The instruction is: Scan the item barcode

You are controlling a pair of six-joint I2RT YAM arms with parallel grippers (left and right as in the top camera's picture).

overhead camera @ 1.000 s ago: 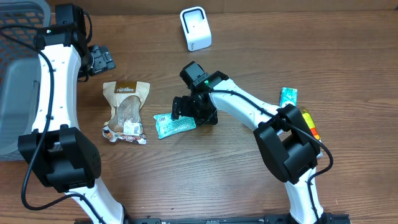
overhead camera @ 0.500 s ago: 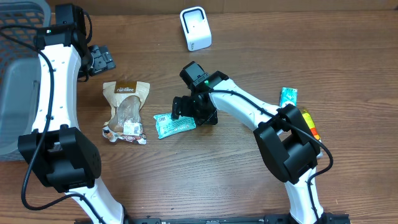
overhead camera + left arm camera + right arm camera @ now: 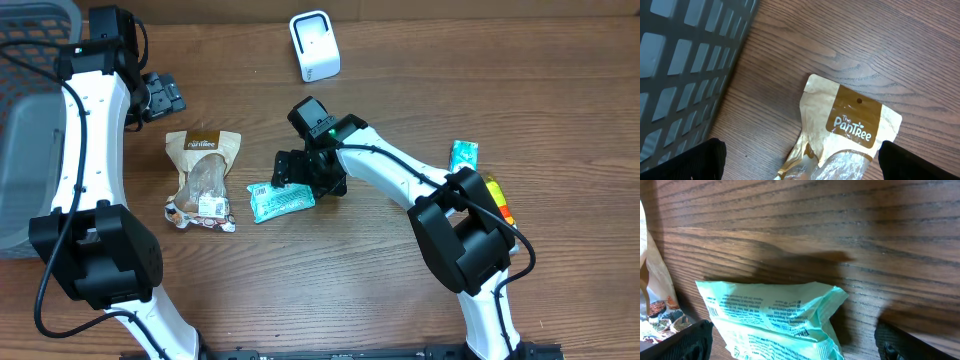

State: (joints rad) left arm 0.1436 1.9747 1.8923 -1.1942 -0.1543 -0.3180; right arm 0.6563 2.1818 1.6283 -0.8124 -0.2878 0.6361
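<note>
Mid-table, a teal packet (image 3: 281, 201) lies flat on the wood, long side running roughly L-R, printed face up. R gripper (image 3: 284, 170) sits just behind its far edge, low over the table (image 3: 560, 80), jaws spread wide w/ nothing btwn them. Contact w/ the packet: can't tell from overhead. R wrist view shows the same packet (image 3: 775, 312) low in frame, its crimped end toward the right, fine print across the wrapper; both fingers (image 3: 687, 340) show only as dark tips at the bottom corners, well apart, not clamped on anything.

L gripper (image 3: 160, 95) is up near the far-left part of the table, beside a grey basket (image 3: 30, 120), also wide open and empty. L wrist view: fingers (image 3: 690, 160) at the bottom corners, basket wall (image 3: 685, 65) on the left, and a brown pouch (image 3: 850, 130) marked "The PanTree" lying below on the wood. From overhead that pouch (image 3: 203, 175) lies just left of the teal packet, apart from it, label end toward the far side.

White scanner (image 3: 314, 45) stands at the far edge, well apart from the packet. Near the R arm's base: a small teal pack (image 3: 463, 155) and a yellow-orange item (image 3: 497, 197), partly hidden by the arm.
</note>
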